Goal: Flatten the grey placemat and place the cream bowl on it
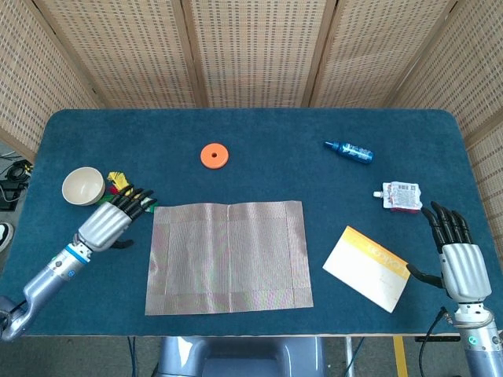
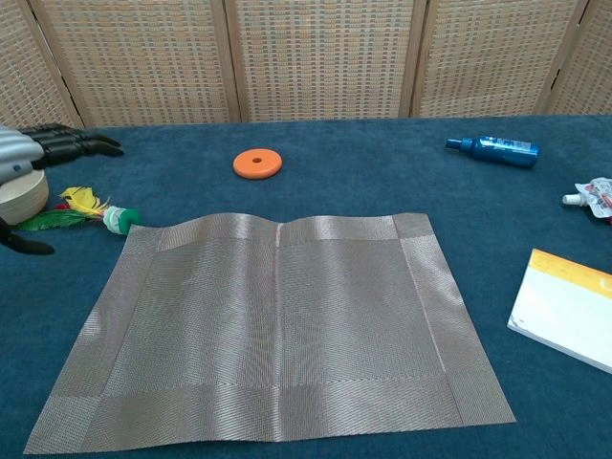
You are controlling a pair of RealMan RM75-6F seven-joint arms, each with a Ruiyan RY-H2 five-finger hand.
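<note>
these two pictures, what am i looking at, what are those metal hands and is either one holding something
It is a two-armed robot at a table, each arm ending in a metal hand. One picture looks down from its head, the other looks forward from its chest.

On the blue table lie a grey placemat, spread out flat, a cream bowl, a feathered toy, an orange disc, a blue bottle, a small pouch and a yellow and white booklet.

The left hand is beside the bowl, over the toy, and holds nothing. The right hand is by the table's right edge, fingers out, also empty.
</note>
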